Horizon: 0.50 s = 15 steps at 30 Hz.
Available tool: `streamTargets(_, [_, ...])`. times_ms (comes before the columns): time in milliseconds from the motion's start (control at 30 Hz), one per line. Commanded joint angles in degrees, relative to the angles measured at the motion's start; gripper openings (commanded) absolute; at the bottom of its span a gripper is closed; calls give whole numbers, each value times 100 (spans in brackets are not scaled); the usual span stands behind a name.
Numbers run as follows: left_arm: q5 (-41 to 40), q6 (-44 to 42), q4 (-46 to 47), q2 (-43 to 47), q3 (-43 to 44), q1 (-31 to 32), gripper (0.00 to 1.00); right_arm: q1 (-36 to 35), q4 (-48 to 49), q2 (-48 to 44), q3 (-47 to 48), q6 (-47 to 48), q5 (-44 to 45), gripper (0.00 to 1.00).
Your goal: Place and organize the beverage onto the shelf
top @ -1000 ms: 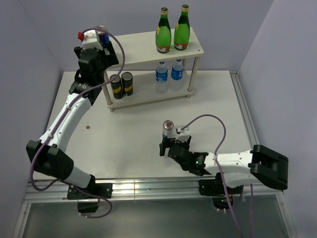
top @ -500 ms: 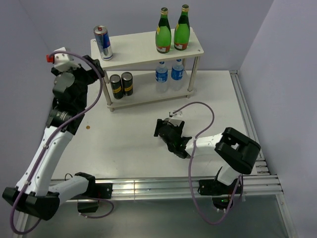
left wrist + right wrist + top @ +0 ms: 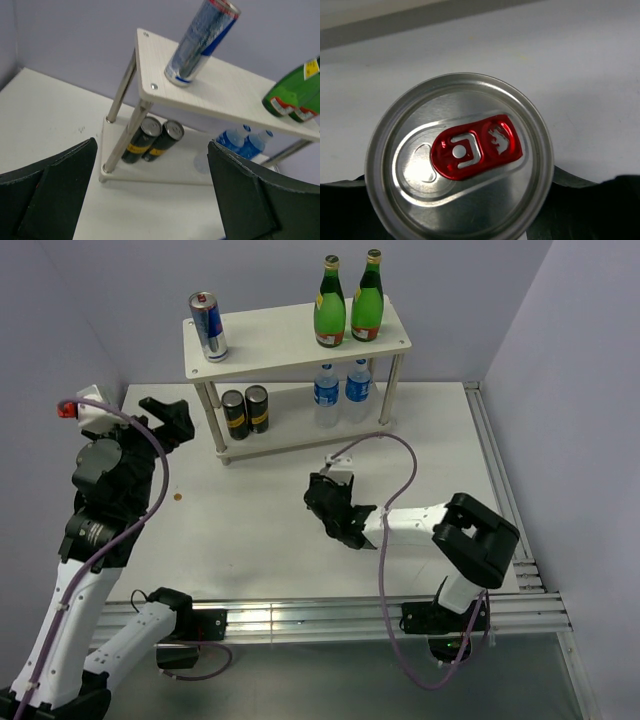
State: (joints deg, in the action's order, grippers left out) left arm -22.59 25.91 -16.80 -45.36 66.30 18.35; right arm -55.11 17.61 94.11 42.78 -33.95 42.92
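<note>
— Cans first: one silver-blue can [image 3: 208, 326] stands upright on the top board of the shelf [image 3: 290, 340], right at its left end.

— And the other can [image 3: 459, 165]?

— Off the shelf, out in front of it, low over the table [image 3: 440, 440]. The right gripper [image 3: 326, 502] is clenched on it. The wrist camera looks straight down on the silver lid and its red tab, with dark fingers [image 3: 585, 210] hugging both sides. From overhead the gripper covers the can, so whether its base touches the table cannot be told.

— What about the left arm?

— The left gripper [image 3: 170, 420] hangs just left of the shelf, near its left legs. Its jaws are spread wide, with nothing between them. Its camera looks up at the shelf's left corner and the can standing there.

— How does the rest of the shelf look?

— Two green bottles [image 3: 329, 310] stand side by side at the right end of the top board, yellow labels facing front. Directly below them, on the lower board, are two water bottles [image 3: 326, 392] with blue labels, also side by side. At the left end of that lower board sit two dark cans [image 3: 234, 415] with yellow bands, close together, just behind the front left leg.
</note>
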Motion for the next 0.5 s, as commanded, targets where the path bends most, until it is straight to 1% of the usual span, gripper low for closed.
streamTargets(0, [612,414,-762,317,-204,20,99,-280,-388,-954,1315,519,244,0])
streamTargets(67, [851,537,-938,545,-284,20,99,-290,-836,-1069,1888,923,51,0])
streamTargets(100, [940,564,-1053,633,-346,20,99,-307,-1020,-1070,2544,1039,-37,0])
streamTargets(133, [1001,573,-1202,808,-381,20,99,-298,-1344,-1052,2864,1144,-116,0])
streamTargets(167, [1002,564,-1264,906,-442,20,99,-298,-1434,-974,3180,1267,-204,0])
streamTargets(200, [976,529,-1326,976,-591,20,99,-307,-1522,-912,3784,1547,-266,0])
streamTargets(233, [906,512,-1474,1090,-644,20,99,-298,-1715,-833,4103,1645,-379,0])
streamTargets(267, [844,494,-1519,1126,-715,20,99,-298,-1717,-624,4419,1881,-407,0])
streamTargets(300, [870,468,-1572,1161,-811,20,99,-298,-1908,-491,5084,1997,-416,0])
streamTargets(333, [896,485,-1642,1196,-838,20,99,-290,-2136,-324,5447,2085,-468,0])
streamTargets(367, [1018,476,-1686,1214,-882,20,99,-290,-2243,8,5816,2208,-468,0])
streamTargets(400, [1054,424,-1687,1249,-978,20,99,-281,-2383,194,6568,2383,-460,0])
streamTargets(433, [1055,406,-1695,1328,-1022,20,99,-281,-2646,596,6967,2463,-503,0])
streamTargets(467, [968,397,-1791,1346,-1058,20,99,-255,-2770,800,7346,2525,-512,0])
